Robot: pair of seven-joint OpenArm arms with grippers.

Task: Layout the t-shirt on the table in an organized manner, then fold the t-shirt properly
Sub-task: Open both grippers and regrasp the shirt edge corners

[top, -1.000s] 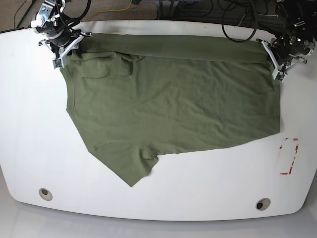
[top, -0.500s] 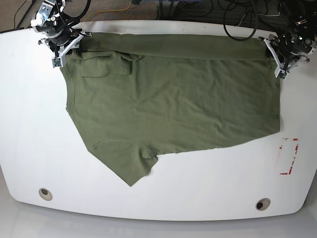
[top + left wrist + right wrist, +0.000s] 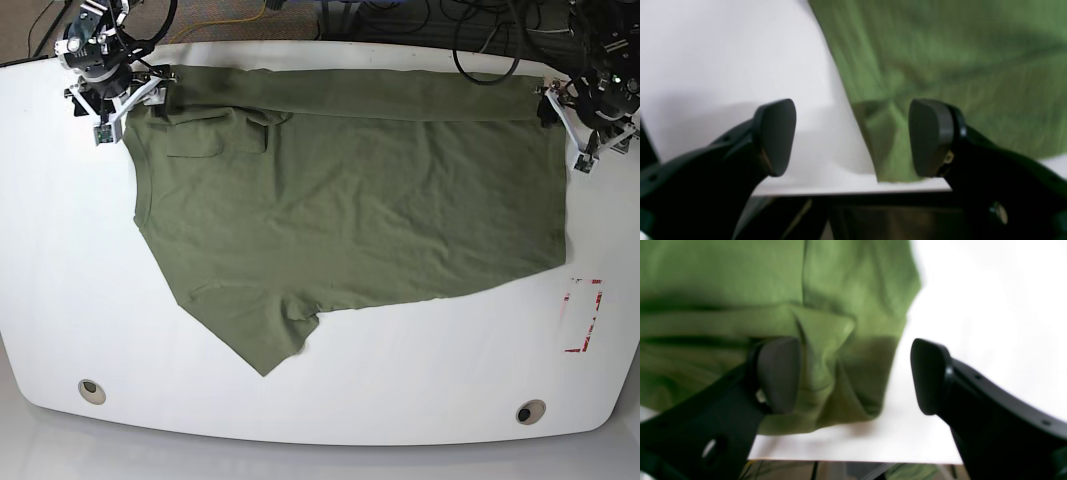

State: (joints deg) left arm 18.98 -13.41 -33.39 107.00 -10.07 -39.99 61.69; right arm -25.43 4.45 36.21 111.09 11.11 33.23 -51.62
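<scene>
We have just let go of the t-shirt (image 3: 350, 200): both the left gripper (image 3: 853, 138) and right gripper (image 3: 855, 375) now stand open, so it lies spread on the surface (image 3: 60, 260), ready for folding.

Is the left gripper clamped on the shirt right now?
No, the left gripper has its jaws spread wide, and the shirt corner lies loose on the table between them.
</scene>
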